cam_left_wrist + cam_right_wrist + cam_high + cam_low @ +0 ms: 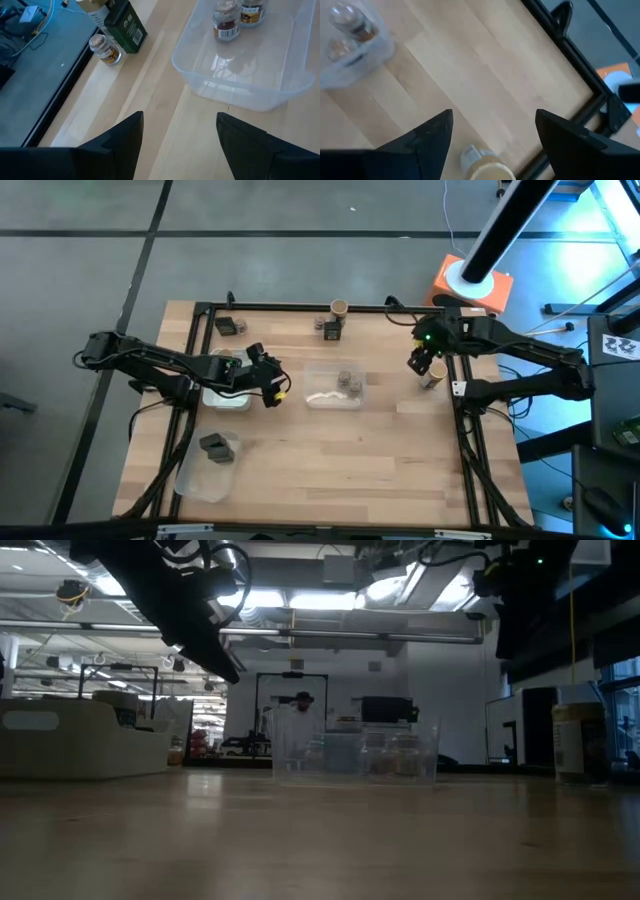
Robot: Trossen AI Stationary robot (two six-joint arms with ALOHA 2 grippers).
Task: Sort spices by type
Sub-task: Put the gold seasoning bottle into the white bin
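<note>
Wooden table: left claw parted, empty; right claw parted above tan-topped jar.

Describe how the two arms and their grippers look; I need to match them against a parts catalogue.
Both arms are dark, slim and jointed, with black cables along them. The left gripper carries a small yellow mark near its tip; the right gripper shows a green light on its wrist and a white tag farther back. Each ends in two broad, flat, dark fingers.
</note>
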